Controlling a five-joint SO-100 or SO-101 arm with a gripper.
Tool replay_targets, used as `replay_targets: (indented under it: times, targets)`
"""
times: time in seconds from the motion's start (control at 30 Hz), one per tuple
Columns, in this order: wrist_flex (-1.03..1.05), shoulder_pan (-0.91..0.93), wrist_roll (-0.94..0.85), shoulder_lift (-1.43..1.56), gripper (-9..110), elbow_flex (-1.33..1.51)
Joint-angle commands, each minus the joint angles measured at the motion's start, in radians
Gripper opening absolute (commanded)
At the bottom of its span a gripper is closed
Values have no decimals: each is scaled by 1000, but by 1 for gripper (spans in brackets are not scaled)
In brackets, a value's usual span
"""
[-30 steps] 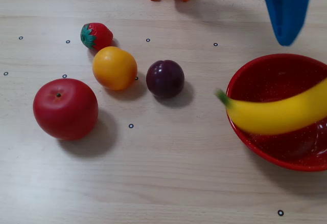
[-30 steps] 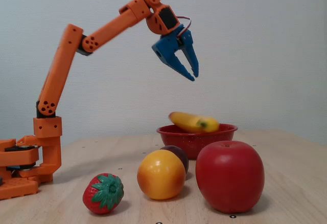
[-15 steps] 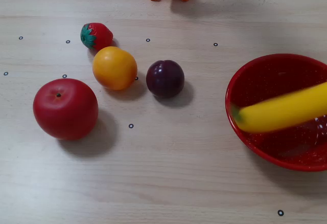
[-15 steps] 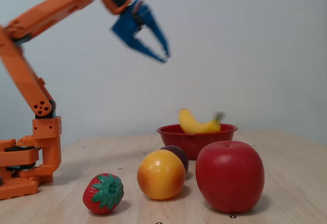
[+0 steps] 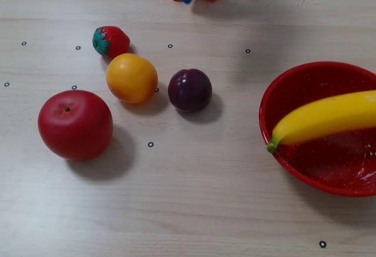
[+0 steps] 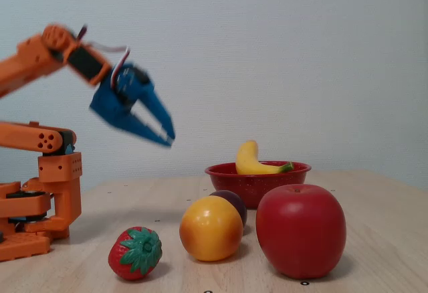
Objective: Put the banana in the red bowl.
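Banana point(image 5: 326, 120) now lies settled in the red bowl point(image 5: 276, 93); my gripper point(image 6: 167, 136), closed and empty, has withdrawn left.

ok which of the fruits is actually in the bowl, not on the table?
Only the banana: it lies across the red bowl, green stem tip over the rim. The apple, orange, plum and strawberry all sit on the table.

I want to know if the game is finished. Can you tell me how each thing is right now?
banana: lying in the bowl, stem over the rim
red bowl: upright, holding the banana
hand: closed, empty, raised near the base
apple, orange, plum, strawberry: resting on the table
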Motion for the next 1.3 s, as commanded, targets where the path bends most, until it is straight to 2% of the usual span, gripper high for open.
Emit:
replay_targets:
  times: [0.0, 0.2, 0.47, 1.27]
  targets:
    - [-49, -28, -46, 81, 0, 46]
    - [-55, -5, -106, 256, 0, 261]
    - [-190, -5, -150, 256, 0, 457]
    - [-201, 8, -130, 256, 0, 462]
